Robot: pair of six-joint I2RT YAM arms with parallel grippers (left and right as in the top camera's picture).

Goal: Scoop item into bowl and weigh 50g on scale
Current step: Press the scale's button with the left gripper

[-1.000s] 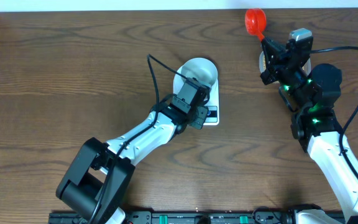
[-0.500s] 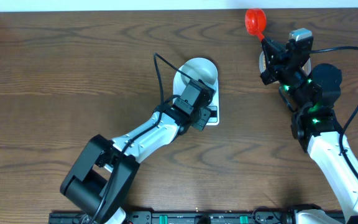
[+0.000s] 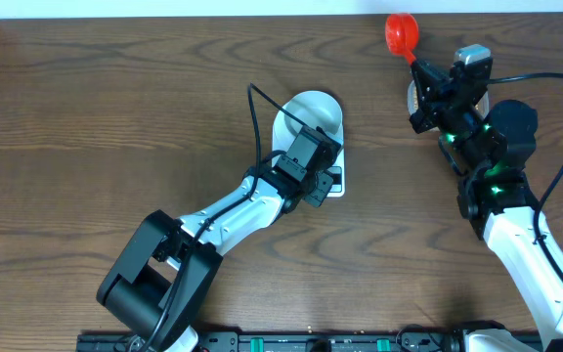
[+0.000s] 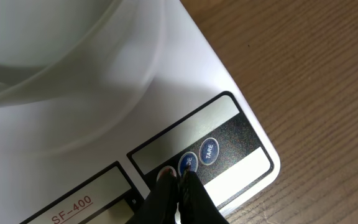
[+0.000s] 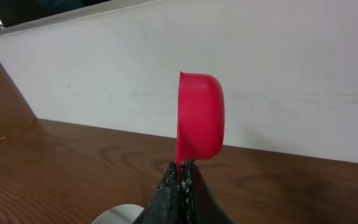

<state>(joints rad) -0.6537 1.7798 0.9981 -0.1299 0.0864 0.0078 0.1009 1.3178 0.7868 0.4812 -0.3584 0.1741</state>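
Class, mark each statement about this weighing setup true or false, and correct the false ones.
1. The bowl stands on the scale. True.
2. The left gripper hangs wide open above the bowl. False: it is shut, with its tips down at the scale's front edge, beside the TARE button.
3. The right gripper is shut on the handle of a red scoop. True.
4. The red scoop is held over the bowl. False: it is well off to the right of the bowl, near the back edge of the table.
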